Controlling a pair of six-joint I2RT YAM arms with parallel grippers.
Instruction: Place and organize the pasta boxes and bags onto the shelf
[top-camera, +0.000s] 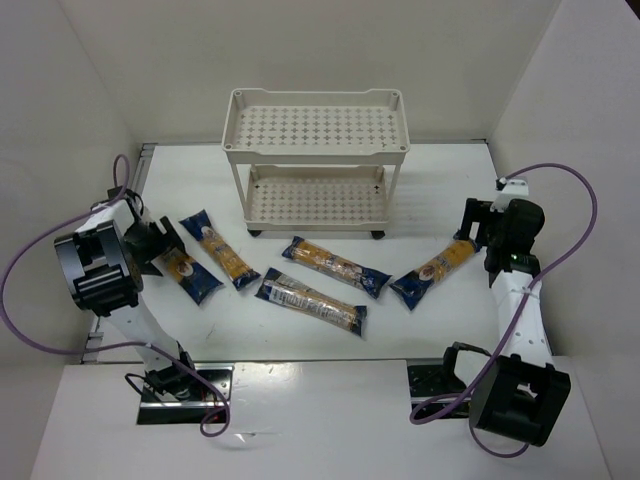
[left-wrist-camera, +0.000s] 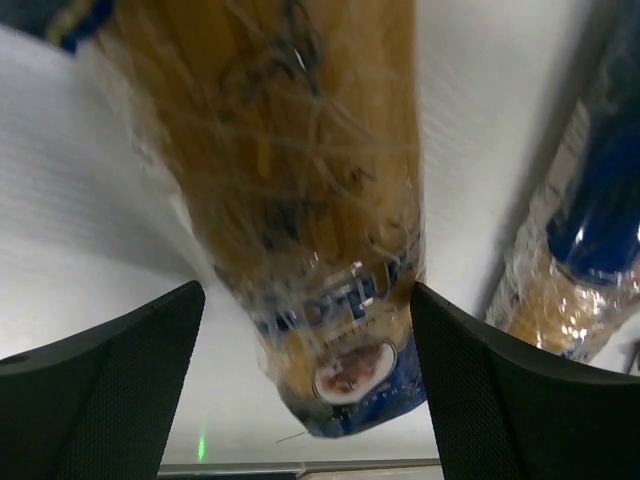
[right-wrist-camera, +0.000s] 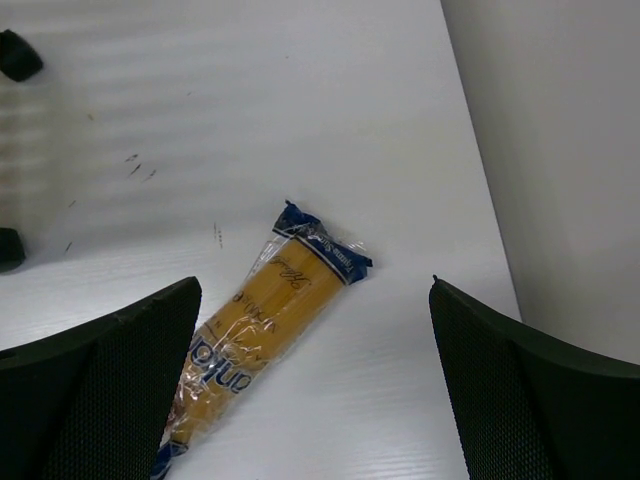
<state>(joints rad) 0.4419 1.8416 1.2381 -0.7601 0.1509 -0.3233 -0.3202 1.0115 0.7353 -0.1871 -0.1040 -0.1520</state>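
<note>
All five spaghetti packets (top-camera: 335, 266) lie flat on the desk (top-camera: 440, 190) in front of the shelf cart (top-camera: 316, 152), and none is on it. Its top tray (top-camera: 315, 125) and lower tray (top-camera: 315, 200) hold nothing, so I judge the job barely begun, with every packet left to lift and line up. Going by the cart, the leftmost packet (top-camera: 192, 274) lies out from its front left corner, and a second packet (top-camera: 222, 250) lies just beside that one on the cart's side. A third packet (top-camera: 337, 267) sits before the cart's middle and a fourth packet (top-camera: 310, 302) lies farther out from it. The rightmost packet (top-camera: 435, 270) lies out from the front right corner. My left end effector (left-wrist-camera: 305, 295) is down over the leftmost packet, jaws wide, with one finger on either side of its blue label end. One finger looks very close to the wrap, though I cannot tell whether it touches, and I would call nothing gripped yet. My right end effector (right-wrist-camera: 315, 285) hangs above the rightmost packet with its jaws wide, holding nothing.
</note>
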